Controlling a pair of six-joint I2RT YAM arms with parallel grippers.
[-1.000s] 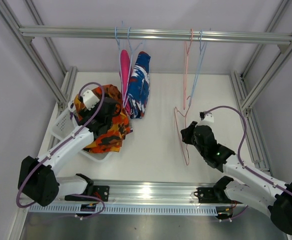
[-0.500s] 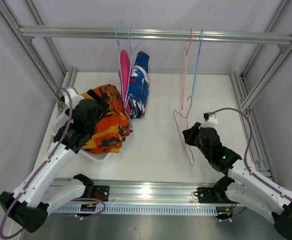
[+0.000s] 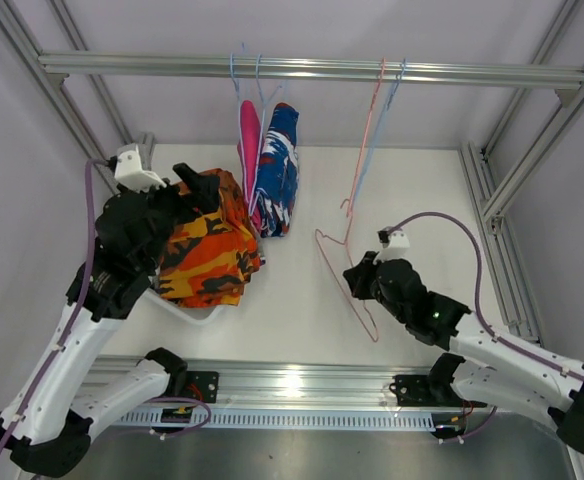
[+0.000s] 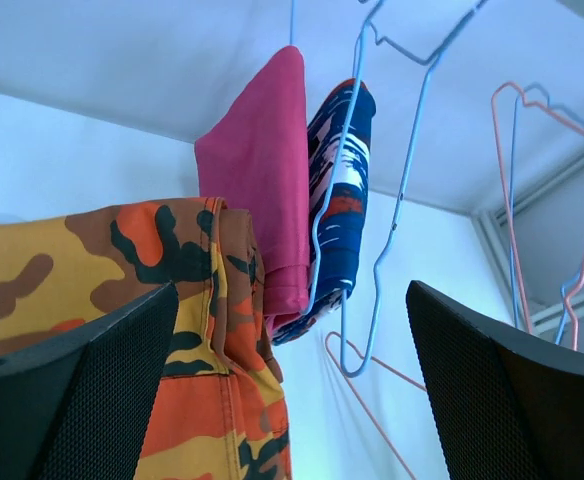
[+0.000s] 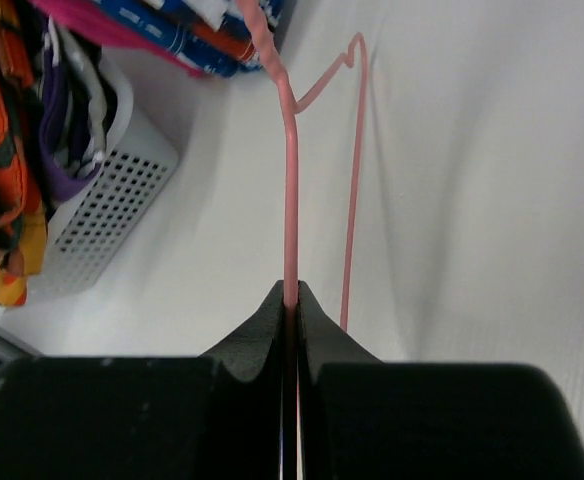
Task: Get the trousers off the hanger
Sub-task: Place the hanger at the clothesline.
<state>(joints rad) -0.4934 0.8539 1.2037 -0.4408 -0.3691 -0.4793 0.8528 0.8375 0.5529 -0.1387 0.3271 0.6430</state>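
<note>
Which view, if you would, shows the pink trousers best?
Left wrist: the pink trousers hang large and nearly whole. Top external shows them edge-on as a narrow strip; right wrist catches only a sliver at its top edge.

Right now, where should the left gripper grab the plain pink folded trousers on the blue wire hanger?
Pinch the plain pink folded trousers at their free-hanging lower half, from the left: the blue-white-red patterned pair hangs close on the right, and the flat fold suits the open left gripper.

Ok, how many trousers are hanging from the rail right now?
2: the pink trousers and the blue-white-red patterned trousers, side by side on the rail, left of middle. No third shows behind them.
</note>
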